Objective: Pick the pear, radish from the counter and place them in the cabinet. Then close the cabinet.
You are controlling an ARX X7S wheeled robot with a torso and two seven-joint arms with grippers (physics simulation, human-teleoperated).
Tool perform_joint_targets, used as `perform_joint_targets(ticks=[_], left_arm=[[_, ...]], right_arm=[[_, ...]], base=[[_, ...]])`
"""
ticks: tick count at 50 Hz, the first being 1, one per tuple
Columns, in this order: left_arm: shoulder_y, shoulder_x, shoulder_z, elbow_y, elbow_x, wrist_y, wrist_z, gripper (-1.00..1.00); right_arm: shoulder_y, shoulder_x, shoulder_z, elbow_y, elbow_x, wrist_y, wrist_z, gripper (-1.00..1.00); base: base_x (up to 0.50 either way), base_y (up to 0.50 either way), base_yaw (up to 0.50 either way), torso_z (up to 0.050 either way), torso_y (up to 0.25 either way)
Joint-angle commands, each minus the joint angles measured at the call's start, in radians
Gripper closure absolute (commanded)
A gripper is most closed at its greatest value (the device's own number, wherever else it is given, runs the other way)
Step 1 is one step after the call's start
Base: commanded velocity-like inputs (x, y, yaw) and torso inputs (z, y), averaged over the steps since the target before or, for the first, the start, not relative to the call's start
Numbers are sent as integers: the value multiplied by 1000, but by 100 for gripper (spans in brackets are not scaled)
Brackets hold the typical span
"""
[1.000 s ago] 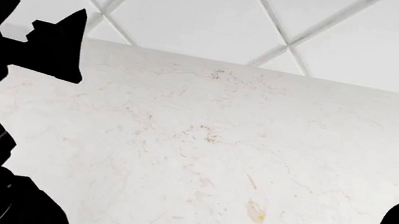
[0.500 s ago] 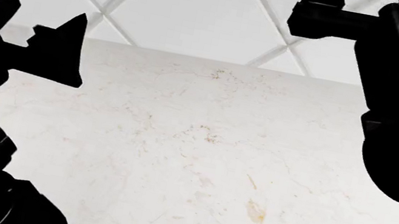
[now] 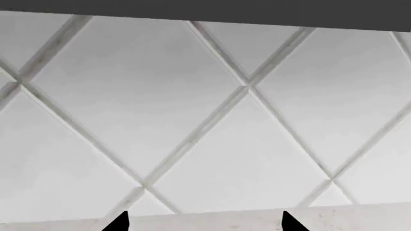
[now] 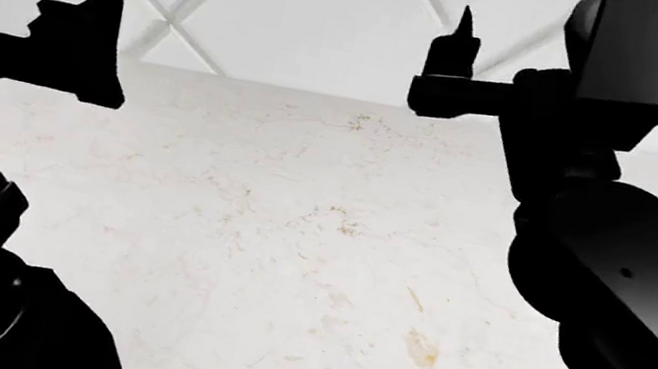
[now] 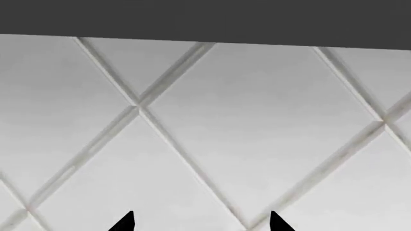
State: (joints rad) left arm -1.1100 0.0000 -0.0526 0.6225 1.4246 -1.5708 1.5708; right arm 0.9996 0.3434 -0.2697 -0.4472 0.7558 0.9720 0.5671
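From the head camera, the table (image 4: 327,276) is a wide flat slab of white marble look, matte, with faint beige veins and a few tan specks. Behind it rises a wall of pale tiles (image 4: 332,12) set as large diamonds, with raised light-grey joints between them. The left claw (image 4: 53,19) is a black, angular silhouette held above the near-left part of the table, its pointed tips aimed toward the wall; below and behind it its arm swells into rounded, glossy black housings. The right claw (image 4: 454,49) is held higher, in front of the tiles, one slim pointed finger standing upright from a blocky black wrist with a grey plate above. Neither the pear nor the radish shows near either claw on the stretch of table in view.

The left wrist camera shows two sharp black fingertips (image 3: 119,222) set well apart, so this claw is spread with nothing between its tips. Just ahead of them lies the far edge of the table (image 3: 359,217), then the diamond tiles (image 3: 141,96), then a flat dark-grey band (image 3: 205,8), perhaps a cabinet's underside.

The right wrist camera shows its own pointed fingertips (image 5: 125,222) likewise parted and bare, facing smooth tiles (image 5: 257,106) and the same dark band (image 5: 205,19).
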Motion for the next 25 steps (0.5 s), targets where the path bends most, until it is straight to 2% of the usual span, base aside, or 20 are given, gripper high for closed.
perform_joint_targets(ticks=[1, 11, 25], left_arm=[[-127, -1, 8, -77, 134, 1, 0, -100], [-257, 0, -162, -149, 193, 154, 0, -100], [-276, 0, -310, -154, 222, 292, 0, -100]], right_arm=[[-30, -14, -28, 5, -16, -25, -6, -100], [-32, -15, -25, 5, -7, -32, -7, -100], [-33, -16, -24, 7, -1, -37, -2, -100]], base=[[0, 0, 0, 0, 0], [0, 0, 0, 0, 0], [0, 0, 0, 0, 0]])
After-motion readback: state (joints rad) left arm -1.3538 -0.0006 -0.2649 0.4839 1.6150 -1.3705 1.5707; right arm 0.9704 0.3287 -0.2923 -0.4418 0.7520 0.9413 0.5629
